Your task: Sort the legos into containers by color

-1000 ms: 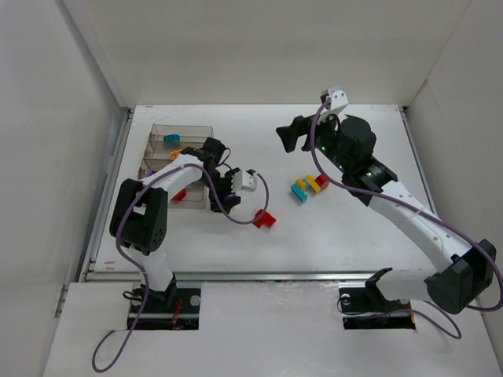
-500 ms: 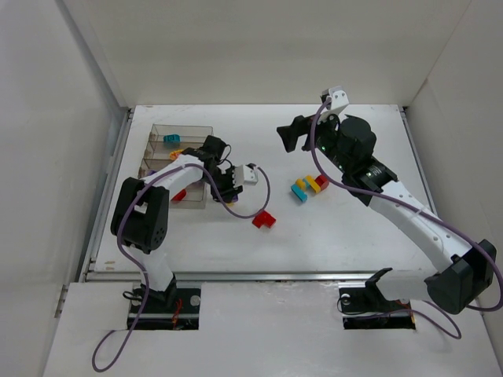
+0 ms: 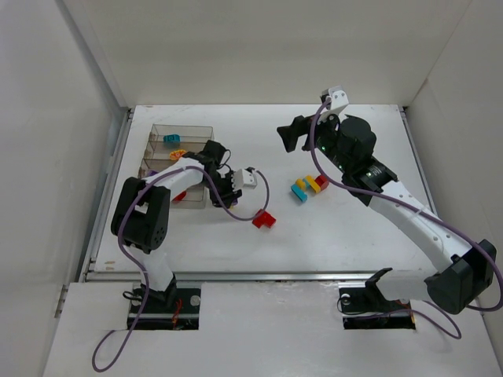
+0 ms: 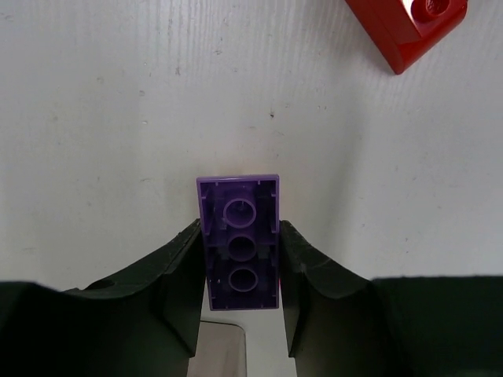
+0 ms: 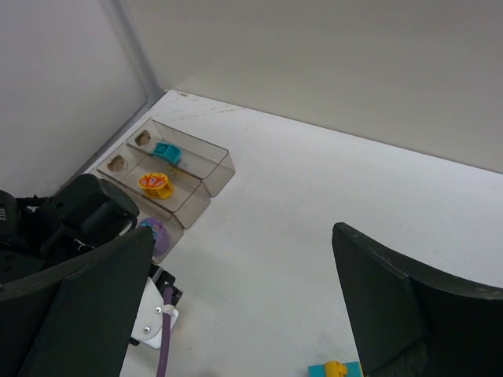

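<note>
Top and wrist views. My left gripper (image 4: 240, 229) clamps a purple rectangular plastic brick (image 4: 239, 206) by its long sides, hollow underside facing the wrist camera. A red plastic brick (image 4: 405, 27) lies at 1 o'clock from it. In the top view, the clear four-compartment plastic organizer box (image 3: 196, 137) stands at 9 o'clock from that gripper. My right gripper (image 5: 244, 314) hangs with fingers spread wide, holding nothing.

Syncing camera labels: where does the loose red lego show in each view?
Top external: red lego on table, lower right of left hand.
Left wrist: red lego at top right corner, cut off.
Right wrist: not in view.
Shared landmark: left hand gripping purple lego.
</note>
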Controlling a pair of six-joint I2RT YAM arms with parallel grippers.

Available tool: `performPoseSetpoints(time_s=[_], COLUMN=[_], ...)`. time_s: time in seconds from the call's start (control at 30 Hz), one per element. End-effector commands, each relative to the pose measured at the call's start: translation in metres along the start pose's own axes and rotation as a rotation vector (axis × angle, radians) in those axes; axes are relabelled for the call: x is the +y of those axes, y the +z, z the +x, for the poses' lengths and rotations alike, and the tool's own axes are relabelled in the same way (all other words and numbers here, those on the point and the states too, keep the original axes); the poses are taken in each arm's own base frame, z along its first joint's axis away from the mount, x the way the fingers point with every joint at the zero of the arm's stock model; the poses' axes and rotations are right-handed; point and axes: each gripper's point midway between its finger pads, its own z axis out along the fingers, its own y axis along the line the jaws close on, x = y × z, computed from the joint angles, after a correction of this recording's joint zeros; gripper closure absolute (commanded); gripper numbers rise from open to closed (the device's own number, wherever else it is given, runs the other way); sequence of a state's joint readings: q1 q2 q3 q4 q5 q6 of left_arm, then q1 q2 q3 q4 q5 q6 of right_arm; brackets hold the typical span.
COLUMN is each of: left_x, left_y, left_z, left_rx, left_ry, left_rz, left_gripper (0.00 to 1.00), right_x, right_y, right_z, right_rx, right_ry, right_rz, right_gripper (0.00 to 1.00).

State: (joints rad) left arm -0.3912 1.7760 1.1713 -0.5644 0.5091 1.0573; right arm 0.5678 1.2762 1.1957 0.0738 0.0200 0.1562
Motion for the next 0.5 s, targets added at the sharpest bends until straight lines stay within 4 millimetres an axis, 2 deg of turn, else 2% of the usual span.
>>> performPoseSetpoints(time_s=[0.0, 0.03, 0.1, 0.13, 0.17, 0.2, 0.23, 0.27, 0.33, 0.37, 0.4, 0.43, 0.47], left_x=[0.007, 0.008, 0.018, 0.021, 0.026, 0.033, 0.036, 0.035, 0.048, 0.045, 0.047, 0.043, 0.048], left_y=[-0.011, -0.015, -0.037, -0.055, -0.073, -0.087, -0.104, -0.126, -0.157, -0.168, -0.180, -0.193, -0.200], left_z=[-0.023, -0.030, -0.047, -0.071, -0.086, -0.090, -0.102, -0.125, -0.145, -0.160, -0.168, -0.180, -0.189], left_rx=[-0.064, -0.084, -0.162, -0.256, -0.322, -0.374, -0.433, -0.532, -0.645, -0.706, -0.750, -0.792, -0.850], left_ry=[-0.036, -0.046, -0.079, -0.099, -0.103, -0.137, -0.143, -0.185, -0.242, -0.265, -0.303, -0.406, -0.382], left_rz=[-0.014, -0.010, -0.039, -0.028, -0.039, -0.037, -0.041, -0.003, -0.012, 0.027, 0.034, 0.079, 0.072], left_gripper=[1.00, 1.00, 1.00, 1.00, 1.00, 1.00, 1.00, 1.00, 1.00, 1.00, 1.00, 1.00, 1.00], right_x=[0.000, 0.000, 0.006, 0.009, 0.014, 0.016, 0.017, 0.021, 0.033, 0.035, 0.049, 0.053, 0.059], right_y=[-0.006, -0.006, -0.007, -0.009, -0.010, -0.013, -0.016, -0.019, -0.024, -0.025, -0.027, -0.025, -0.022], right_z=[-0.018, -0.018, -0.012, -0.015, -0.014, -0.012, -0.011, -0.014, -0.002, -0.002, 0.005, 0.009, 0.016], right_rx=[-0.053, -0.053, -0.037, -0.043, -0.039, -0.035, -0.038, -0.047, -0.034, -0.038, -0.032, -0.027, -0.020], right_ry=[-0.014, -0.014, -0.030, -0.066, -0.088, -0.113, -0.173, -0.206, -0.300, -0.328, -0.350, -0.373, -0.418], right_rz=[0.005, 0.005, -0.037, -0.060, -0.093, -0.109, -0.133, -0.159, -0.258, -0.281, -0.325, -0.340, -0.367], right_gripper=[0.00, 0.00, 0.00, 0.00, 0.00, 0.00, 0.00, 0.00, 0.00, 0.00, 0.00, 0.00, 0.00])
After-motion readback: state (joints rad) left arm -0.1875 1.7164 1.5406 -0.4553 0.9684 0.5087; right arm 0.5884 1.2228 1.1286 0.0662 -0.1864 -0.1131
